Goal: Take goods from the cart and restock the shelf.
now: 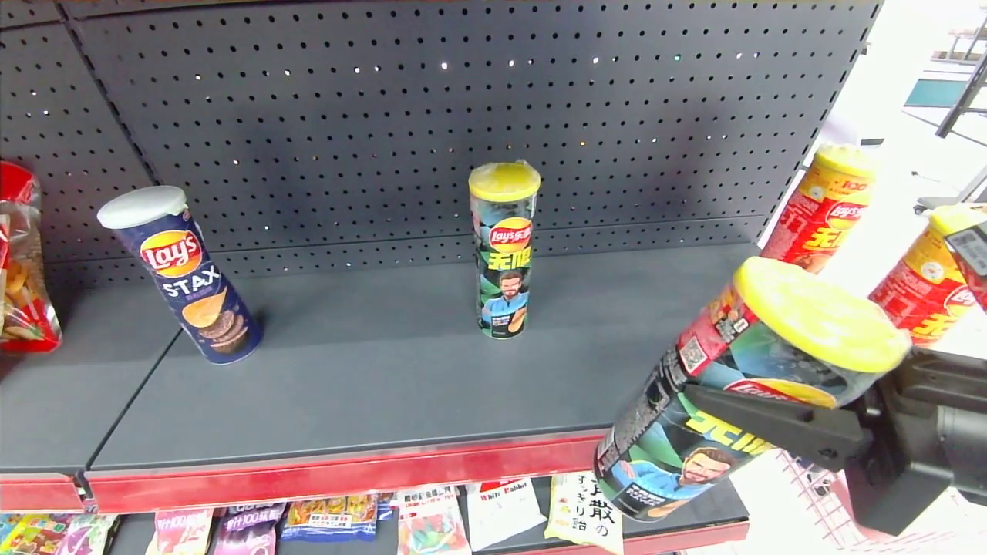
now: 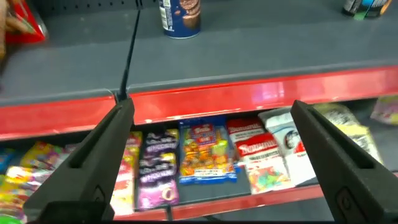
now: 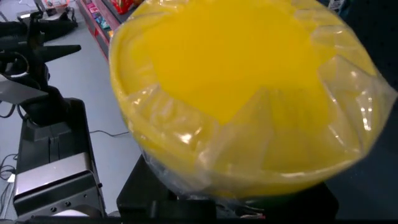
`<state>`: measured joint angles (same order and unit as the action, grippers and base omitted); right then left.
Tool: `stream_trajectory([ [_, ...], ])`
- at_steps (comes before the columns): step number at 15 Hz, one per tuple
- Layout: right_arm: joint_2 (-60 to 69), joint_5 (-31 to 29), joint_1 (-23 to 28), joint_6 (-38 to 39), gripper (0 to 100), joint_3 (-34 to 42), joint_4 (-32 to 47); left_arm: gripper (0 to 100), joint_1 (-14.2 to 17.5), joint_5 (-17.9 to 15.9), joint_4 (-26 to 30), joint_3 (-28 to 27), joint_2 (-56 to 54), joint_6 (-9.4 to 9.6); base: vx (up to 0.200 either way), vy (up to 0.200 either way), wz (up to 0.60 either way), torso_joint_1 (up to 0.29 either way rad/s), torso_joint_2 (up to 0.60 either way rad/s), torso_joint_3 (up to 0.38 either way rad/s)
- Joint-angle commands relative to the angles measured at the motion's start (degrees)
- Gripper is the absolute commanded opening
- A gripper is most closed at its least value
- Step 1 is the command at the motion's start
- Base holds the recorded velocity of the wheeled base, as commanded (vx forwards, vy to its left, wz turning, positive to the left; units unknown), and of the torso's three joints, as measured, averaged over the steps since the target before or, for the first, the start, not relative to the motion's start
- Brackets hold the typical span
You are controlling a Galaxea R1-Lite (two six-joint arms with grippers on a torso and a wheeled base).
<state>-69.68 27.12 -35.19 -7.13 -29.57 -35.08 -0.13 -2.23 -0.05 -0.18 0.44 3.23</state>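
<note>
Head view — right jaws clamp tilted chip can (image 1: 771, 347); left jaws apart.

bg: dk pegboard wall (image 1: 463, 92) | grey floor (image 3: 99, 74) | bright light rt side

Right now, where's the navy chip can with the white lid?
Head view: the navy can stands on the grey shelf's left part, between the red snack bag at the far left and the yellow-lidded can at centre.

We see the grey shelf (image 1: 370, 385) carrying a blue chip can (image 1: 185, 277), a yellow-lidded can (image 1: 504, 250) and a red snack bag (image 1: 23, 262).
</note>
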Motion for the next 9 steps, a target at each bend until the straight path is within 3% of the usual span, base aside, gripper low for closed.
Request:
stream_trajectory([
  [1,0.16,0.03,0.04,0.01,0,-0.22,-0.07,100,-0.04,-0.23,-0.13,-0.78,0.53,0.46,0.000,0.000,0.00,0.000,0.00,0.000],
  [2,0.16,-0.05,0.21,0.01,0,-0.57,-0.07,100,-0.04,-0.32,0.31,-8.25,6.77,0.46,0.000,0.000,0.00,0.000,0.00,0.000],
  [3,0.51,-0.23,0.30,0.01,0,-0.57,-0.07,100,-0.13,-0.85,0.40,-23.72,23.12,-2.70,0.000,0.000,0.00,0.000,0.00,0.000],
  [4,0.51,-0.49,0.21,0.01,0,-0.40,-0.07,100,-1.27,-3.57,0.40,-32.16,32.96,-2.62,0.000,0.000,0.00,0.000,0.00,0.000],
  [5,0.42,-0.58,0.21,0.01,0,-0.22,-0.07,100,-1.62,-6.56,-0.04,-35.59,39.46,0.81,0.000,0.000,0.00,0.000,0.00,0.000],
  [6,0.51,-0.58,0.30,0.01,0,-0.04,-0.07,100,-1.98,-9.99,-0.13,-37.79,44.47,5.65,0.000,0.000,0.00,0.000,0.00,0.000],
  [7,0.60,-0.67,0.39,0.01,0,-0.31,-0.16,100,-5.58,-17.54,-0.13,-40.51,51.15,8.99,0.000,0.000,0.00,0.000,0.00,0.000],
  [8,0.86,-0.67,1.00,0.01,0,-0.57,-0.07,100,-9.01,-20.62,-0.04,-42.62,54.76,9.25,0.000,0.000,0.00,0.000,0.00,0.000],
  [9,1.39,-0.67,1.80,0.01,0,-0.57,-0.07,100,-14.81,-21.06,0.05,-44.64,58.89,9.16,0.000,0.000,0.00,0.000,0.00,0.000],
])
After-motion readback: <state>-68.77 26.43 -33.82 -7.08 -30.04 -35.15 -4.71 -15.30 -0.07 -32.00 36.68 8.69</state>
